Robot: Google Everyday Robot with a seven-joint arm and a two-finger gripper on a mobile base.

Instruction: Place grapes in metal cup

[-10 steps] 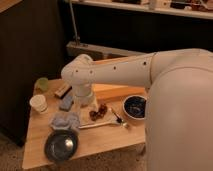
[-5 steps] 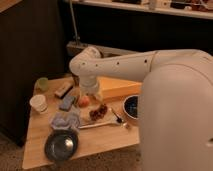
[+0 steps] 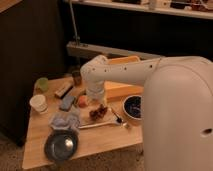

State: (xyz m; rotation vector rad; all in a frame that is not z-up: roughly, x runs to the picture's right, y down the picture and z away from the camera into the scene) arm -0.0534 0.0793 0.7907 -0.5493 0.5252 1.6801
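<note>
The grapes (image 3: 98, 112), a small dark red-brown bunch, lie on the wooden table (image 3: 100, 142) near its middle. The metal cup (image 3: 76, 77), small and dark, stands upright at the table's back edge, just left of the arm's elbow joint. My gripper (image 3: 96, 101) hangs down from the white arm directly above the grapes and to the right of a single orange fruit (image 3: 82, 101). The gripper's tips show below the arm's wrist.
A pale green cup (image 3: 41, 84) and a white paper cup (image 3: 38, 103) stand at the left. A dark plate (image 3: 61, 145) and a blue-grey cloth (image 3: 65, 120) lie in front. A dark bowl (image 3: 134, 107), a spoon (image 3: 117, 118) and a yellow box (image 3: 120, 90) are on the right.
The arm has swung to the right, from over the table's left part to above the grapes. The objects on the table have not moved.
</note>
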